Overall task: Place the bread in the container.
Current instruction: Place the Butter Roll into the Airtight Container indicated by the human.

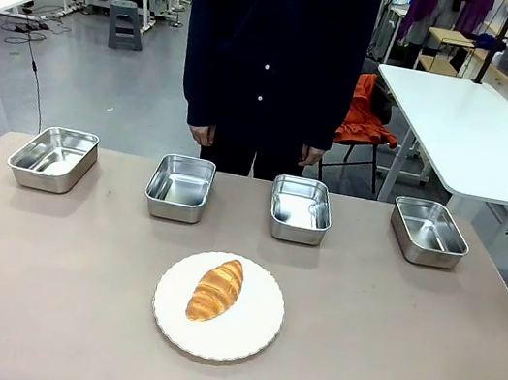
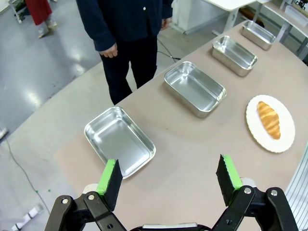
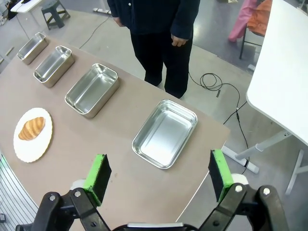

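Left gripper (image 2: pixel 169 178) wide open, empty; right gripper (image 3: pixel 159 177) same. Bread (image 2: pixel 268 119) lay on white plate (image 2: pixel 278 142), well ahead-right of left gripper, far left of right gripper. 4 containers (image 1: pixel 179 184) empty, nearest just ahead of each gripper. Bread likely light, soft, flaky, crushable: pinch gently across thick middle, not tapered ends.
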You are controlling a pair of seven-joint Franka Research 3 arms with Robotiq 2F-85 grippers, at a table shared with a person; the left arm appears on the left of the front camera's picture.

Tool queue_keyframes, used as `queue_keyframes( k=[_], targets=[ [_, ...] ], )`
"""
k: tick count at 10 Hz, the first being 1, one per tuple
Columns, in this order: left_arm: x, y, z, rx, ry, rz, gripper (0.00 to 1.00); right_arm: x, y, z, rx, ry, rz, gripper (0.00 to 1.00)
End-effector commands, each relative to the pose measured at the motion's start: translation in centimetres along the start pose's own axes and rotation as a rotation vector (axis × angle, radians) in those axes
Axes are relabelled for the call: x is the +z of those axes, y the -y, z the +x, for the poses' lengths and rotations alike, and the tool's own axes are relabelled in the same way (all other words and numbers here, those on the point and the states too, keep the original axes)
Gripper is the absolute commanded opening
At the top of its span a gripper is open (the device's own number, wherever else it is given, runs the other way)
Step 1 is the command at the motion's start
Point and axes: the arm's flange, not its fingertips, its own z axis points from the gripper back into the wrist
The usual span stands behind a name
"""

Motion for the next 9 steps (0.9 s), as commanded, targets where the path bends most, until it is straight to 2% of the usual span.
queue_keyframes(
  k=[1, 9],
  targets=[
    [0.13, 0.08, 0.03, -0.003, 0.004, 0.002, 1.00, -0.07, 0.00, -0.12, -0.002, 0.014, 0.012, 1.00],
    [0.13, 0.08, 0.03, -0.003, 0.004, 0.002, 1.00, -0.07, 0.00, -0.12, -0.002, 0.014, 0.012, 1.00]
  ],
)
